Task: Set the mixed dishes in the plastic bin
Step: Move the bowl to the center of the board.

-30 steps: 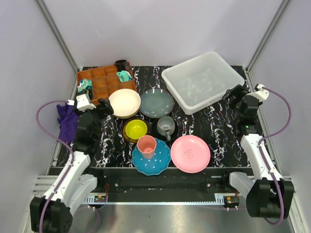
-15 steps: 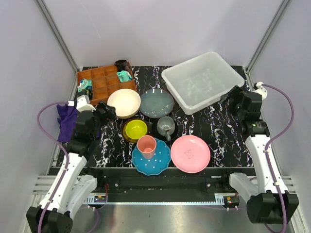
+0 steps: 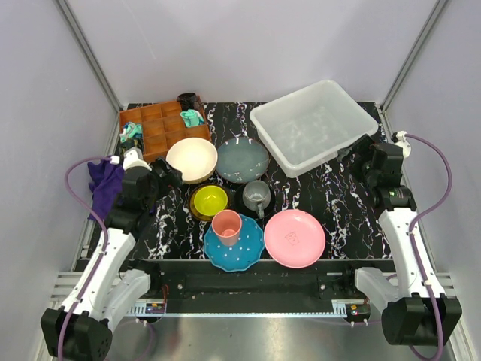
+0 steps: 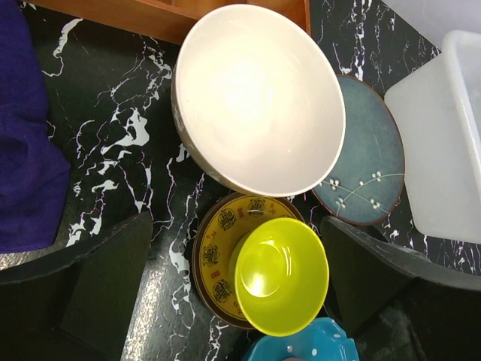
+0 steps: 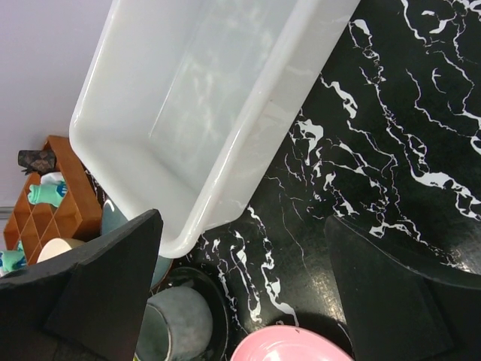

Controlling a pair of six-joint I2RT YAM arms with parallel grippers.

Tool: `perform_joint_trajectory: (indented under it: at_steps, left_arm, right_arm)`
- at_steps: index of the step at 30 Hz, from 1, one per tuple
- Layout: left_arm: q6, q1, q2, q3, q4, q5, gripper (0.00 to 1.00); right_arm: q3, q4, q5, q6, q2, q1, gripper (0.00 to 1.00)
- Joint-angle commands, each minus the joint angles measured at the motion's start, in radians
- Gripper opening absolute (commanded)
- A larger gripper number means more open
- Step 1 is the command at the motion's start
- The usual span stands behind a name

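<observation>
Your left gripper (image 3: 165,174) hovers fully spread and empty beside the round cream bowl (image 3: 192,159), ready to straddle its rim. Your right gripper (image 3: 359,148), equally wide and empty, hangs beside the large translucent white plastic bin (image 3: 312,124) at far right.

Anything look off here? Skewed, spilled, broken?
Nothing spilled or broken. The plastic bin sits rotated relative to the table, and the purple cloth lies bunched at its left edge.
</observation>
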Motion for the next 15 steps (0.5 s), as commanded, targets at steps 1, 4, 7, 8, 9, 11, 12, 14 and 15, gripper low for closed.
perform_joint_trajectory:
  at_steps: [1, 4, 7, 8, 9, 11, 12, 14, 15]
  left_arm:
    - [-0.001, 0.0, 0.004, 0.032, 0.007, -0.005, 0.99]
    - [0.0, 0.0, 0.003, 0.016, 0.013, 0.001, 0.99]
    - [0.011, 0.0, 0.02, 0.006, 0.019, 0.001, 0.99]
    - [0.011, 0.0, 0.027, 0.005, 0.019, -0.004, 0.99]
    - [0.011, 0.0, 0.053, 0.006, 0.021, -0.005, 0.99]
    - [0.01, 0.0, 0.081, 0.015, 0.021, 0.004, 0.99]
    - [0.008, 0.0, 0.095, 0.019, 0.021, 0.009, 0.99]
    - [0.003, -0.003, 0.127, 0.023, 0.027, 0.015, 0.99]
    - [0.002, -0.002, 0.136, 0.025, 0.031, 0.018, 0.99]
  right_arm:
    - [-0.006, 0.042, -0.047, 0.034, 0.009, 0.003, 1.0]
    - [0.006, 0.051, -0.096, 0.024, 0.028, 0.003, 1.0]
    - [0.037, 0.032, -0.112, 0.004, 0.051, 0.003, 1.0]
    - [0.044, 0.016, -0.115, 0.002, 0.054, 0.004, 1.0]
    - [0.056, 0.01, -0.118, -0.007, 0.062, 0.004, 1.0]
    - [0.07, -0.005, -0.136, -0.016, 0.069, 0.004, 1.0]
    - [0.081, -0.008, -0.146, -0.019, 0.077, 0.004, 1.0]
    - [0.104, -0.025, -0.158, -0.036, 0.098, 0.006, 1.0]
    - [0.113, -0.034, -0.156, -0.044, 0.104, 0.006, 1.0]
